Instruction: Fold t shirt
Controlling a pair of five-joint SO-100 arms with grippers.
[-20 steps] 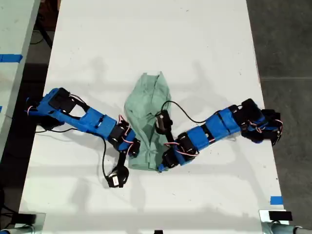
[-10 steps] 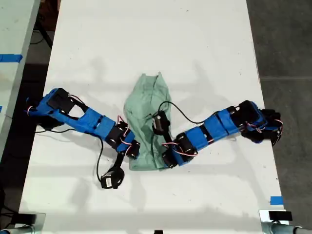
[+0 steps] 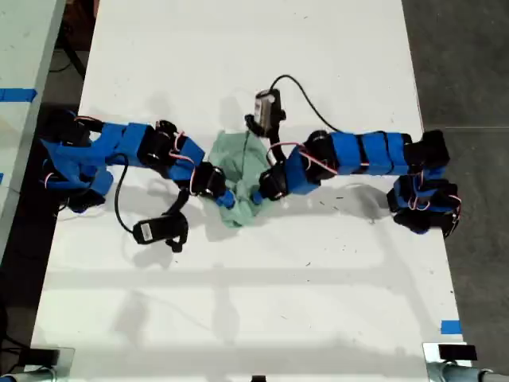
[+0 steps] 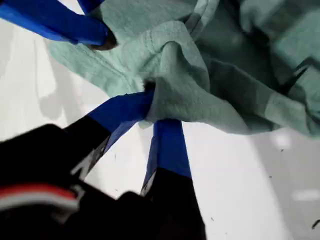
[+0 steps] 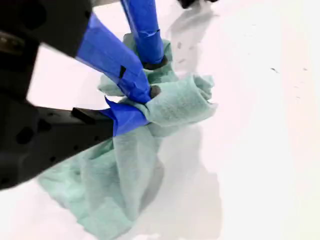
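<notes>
The t shirt (image 3: 238, 159) is a pale mint-green cloth, bunched in a lump at the middle of the white table (image 3: 254, 48). My first gripper (image 3: 227, 197) reaches in from the exterior view's left and is shut on a fold of the cloth. My second gripper (image 3: 256, 195) comes from the exterior view's right and is shut on the cloth right beside it. In the first wrist view, my first gripper (image 4: 156, 112) pinches a knot of the t shirt (image 4: 225, 75). In the second wrist view, my second gripper (image 5: 147, 105) pinches a rolled bunch, and the rest of the t shirt (image 5: 115, 180) hangs to the table.
A black camera on a cable (image 3: 155, 231) lies on the table beside the first arm; another (image 3: 266, 106) stands past the shirt. Blue tape (image 3: 450, 326) marks the table's near corner at the exterior view's right. Dark floor (image 3: 469, 79) borders that side.
Both grippers have swung from the shirt's near end toward the table's far side, carrying that end with them. The shirt, flat and long before, is now doubled over and bunched.
</notes>
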